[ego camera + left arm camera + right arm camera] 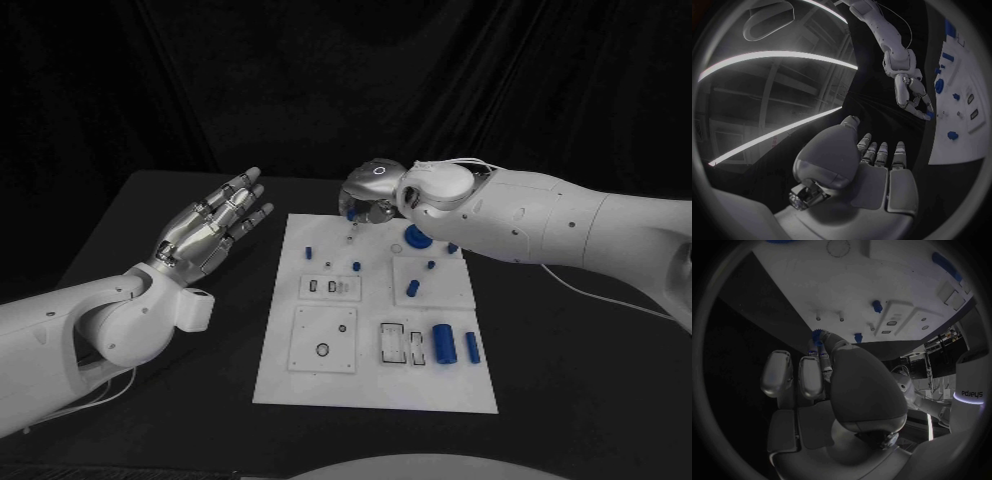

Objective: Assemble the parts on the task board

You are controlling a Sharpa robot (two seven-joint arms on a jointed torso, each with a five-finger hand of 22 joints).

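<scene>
The white task board (375,385) lies in the middle of the black table. My right hand (372,193) hovers over the board's far edge and pinches a small blue part (819,335) at its fingertips, just above the board (879,280). The same blue part (930,115) shows under that hand (911,95) in the left wrist view. My left hand (216,225) is raised to the left of the board, fingers spread, holding nothing. Two blue cylinders (444,343) lie near the board's front right, and a round blue piece (417,237) sits near the far right.
Small blue pegs (414,289) stand in the board's middle, and two small grey metal ones stand close to my right hand's fingertips. Rectangular recesses (325,338) mark the board's front half. Bare black table (173,400) lies left and right of the board.
</scene>
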